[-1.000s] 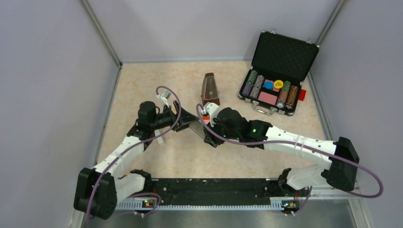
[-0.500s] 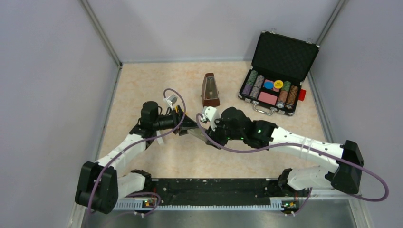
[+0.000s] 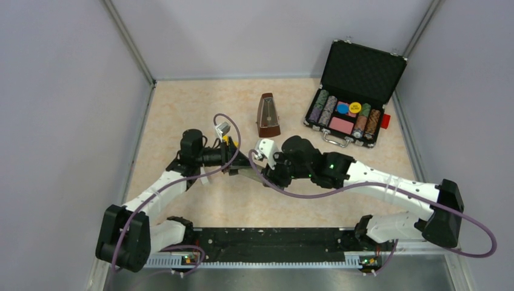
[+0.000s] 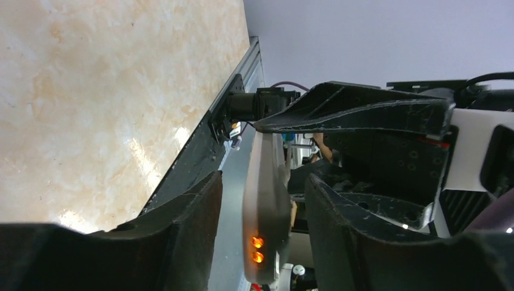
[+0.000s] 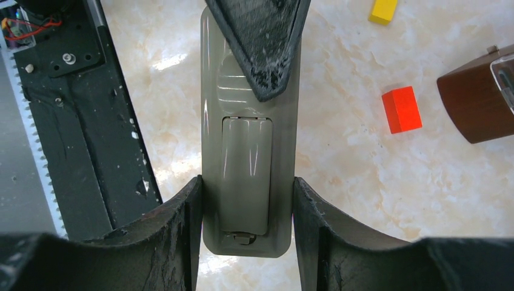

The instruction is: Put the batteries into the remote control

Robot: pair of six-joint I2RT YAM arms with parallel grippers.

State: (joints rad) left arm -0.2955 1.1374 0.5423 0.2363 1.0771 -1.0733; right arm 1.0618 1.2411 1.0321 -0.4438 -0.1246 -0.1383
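Right wrist view has the flat dull grey plastic remote control (image 5: 248, 151) clamped by its two long edges in the right gripper (image 5: 247, 182), back face toward the camera, with the matching grey battery cover (image 5: 245, 176) seated over the recess. One black finger (image 5: 263, 48) of the left gripper (image 4: 263, 182) lies across the far end of the slab. From the left wrist the remote control shows edge-on between that gripper's jaws, with a gap on each side, so the jaws straddle it without pinching. Overhead, the two arms meet left of centre on the mottled beige table (image 5: 376, 194), just near of the brown wooden metronome (image 5: 476, 97). The batteries are not visible in any view, and whether they sit under the cover cannot be told. The main risk appears to be leverage: the right gripper holds only narrow edges at one end, so a hard push or a skewed squeeze from the left gripper could pivot the slab and drop it. A jammed cover would invite exactly that extra force. The chunky red-orange block (image 5: 402, 109) and the flat yellow block (image 5: 383, 10) lying to the right could also be mistaken for cells
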